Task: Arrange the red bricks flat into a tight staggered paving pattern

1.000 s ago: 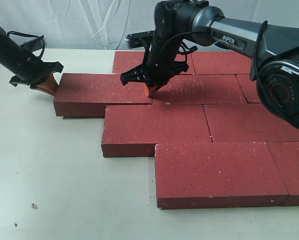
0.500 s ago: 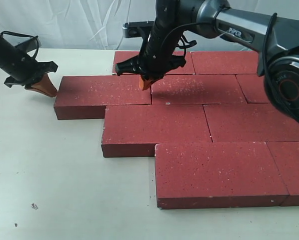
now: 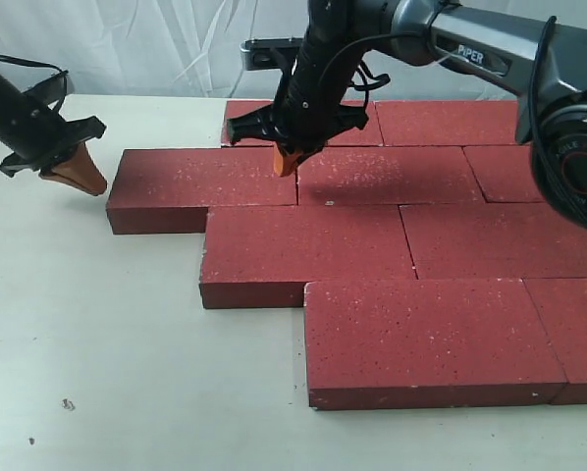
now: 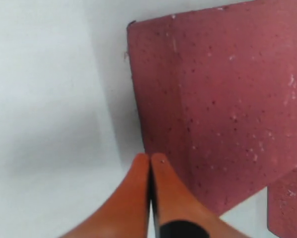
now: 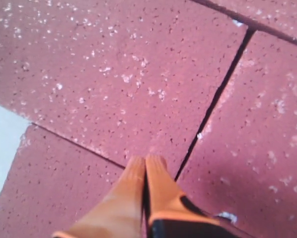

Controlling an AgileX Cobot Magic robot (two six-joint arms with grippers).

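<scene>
Beside leftmost brick end: left gripper closed, over table.

The red bricks look rough, grainy and matt, speckled with white flecks and fine dark pores. The table is smooth, pale and matt. The left pincer and right pincer have smooth, plastic-looking orange fingers with a soft sheen.

surface: white table | on it: red bricks, flat, staggered
</scene>
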